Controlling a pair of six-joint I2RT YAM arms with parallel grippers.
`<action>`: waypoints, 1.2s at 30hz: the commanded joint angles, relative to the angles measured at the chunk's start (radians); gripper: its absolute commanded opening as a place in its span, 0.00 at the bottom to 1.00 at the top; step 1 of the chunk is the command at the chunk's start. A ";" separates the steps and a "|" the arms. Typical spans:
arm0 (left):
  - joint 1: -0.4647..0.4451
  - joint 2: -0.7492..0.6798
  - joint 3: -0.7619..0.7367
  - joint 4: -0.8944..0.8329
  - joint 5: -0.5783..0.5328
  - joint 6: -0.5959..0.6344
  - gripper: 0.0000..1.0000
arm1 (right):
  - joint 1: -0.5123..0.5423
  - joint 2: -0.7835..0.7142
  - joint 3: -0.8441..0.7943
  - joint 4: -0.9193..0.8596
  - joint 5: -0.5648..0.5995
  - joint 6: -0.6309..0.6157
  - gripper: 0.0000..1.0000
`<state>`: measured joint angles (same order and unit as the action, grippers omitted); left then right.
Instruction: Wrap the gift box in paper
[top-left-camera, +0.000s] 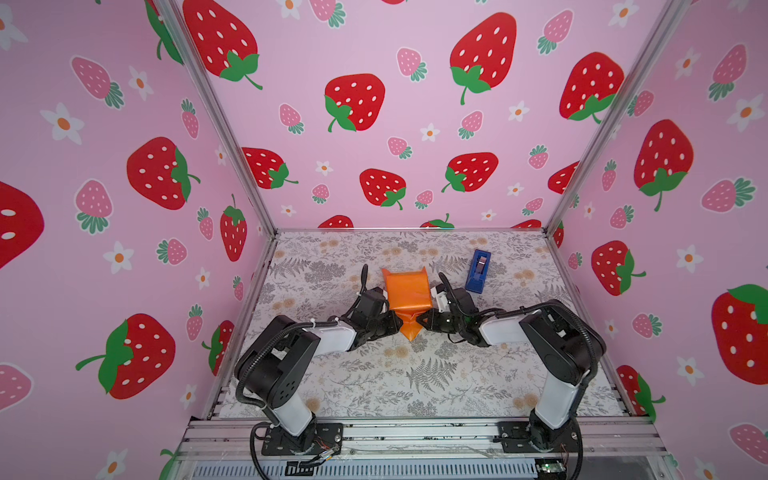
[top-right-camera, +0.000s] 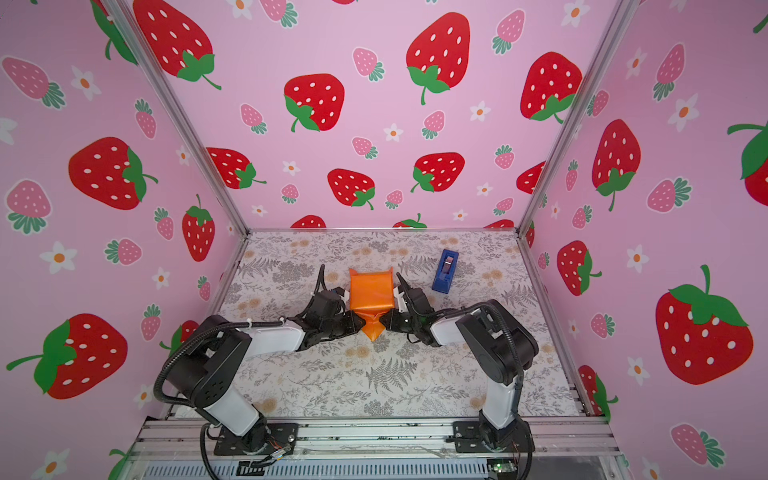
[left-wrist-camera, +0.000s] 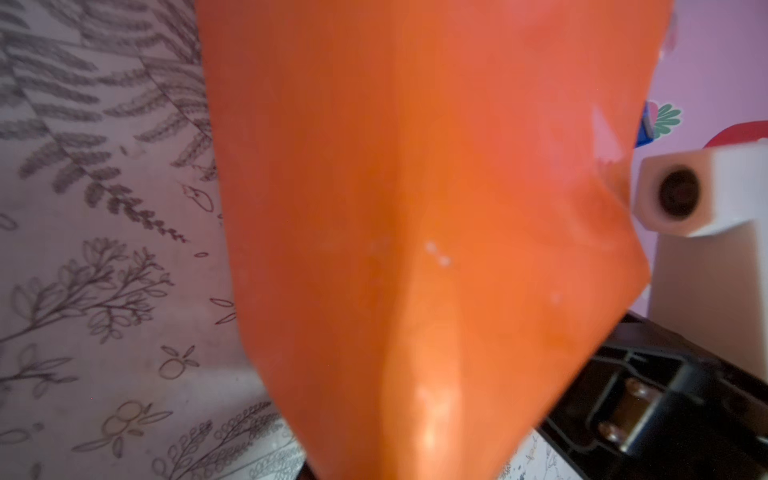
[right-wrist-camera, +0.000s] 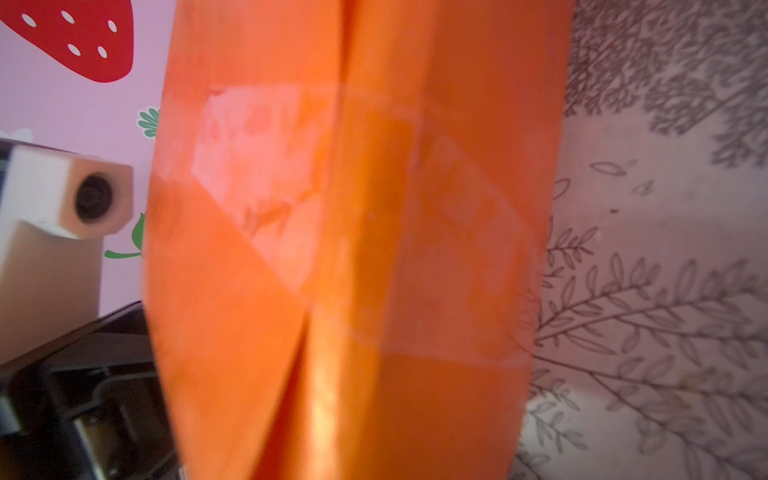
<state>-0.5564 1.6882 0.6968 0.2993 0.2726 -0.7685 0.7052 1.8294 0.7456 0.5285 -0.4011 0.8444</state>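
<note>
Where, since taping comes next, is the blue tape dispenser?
In both top views the tape dispenser lies on the table, right of the paper, beyond the right gripper.

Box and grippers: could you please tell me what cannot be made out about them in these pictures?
- The box shows in no view; the paper covers it.
- The left gripper: jaws too small and dark to tell in both top views, behind blurred paper in its wrist view.
- The right gripper: the same; open or shut cannot be told for either.
</note>
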 joint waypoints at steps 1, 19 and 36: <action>-0.009 0.023 0.038 0.055 0.020 -0.035 0.18 | 0.008 0.005 0.005 0.031 0.005 0.020 0.16; -0.014 0.041 0.061 0.076 -0.031 -0.075 0.07 | 0.020 0.061 0.028 0.096 -0.013 0.058 0.15; -0.014 0.053 0.086 0.115 -0.030 -0.110 0.00 | 0.024 0.008 -0.016 0.100 -0.005 0.072 0.15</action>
<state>-0.5674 1.7298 0.7498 0.3874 0.2619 -0.8619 0.7238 1.8698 0.7441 0.6060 -0.4156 0.8978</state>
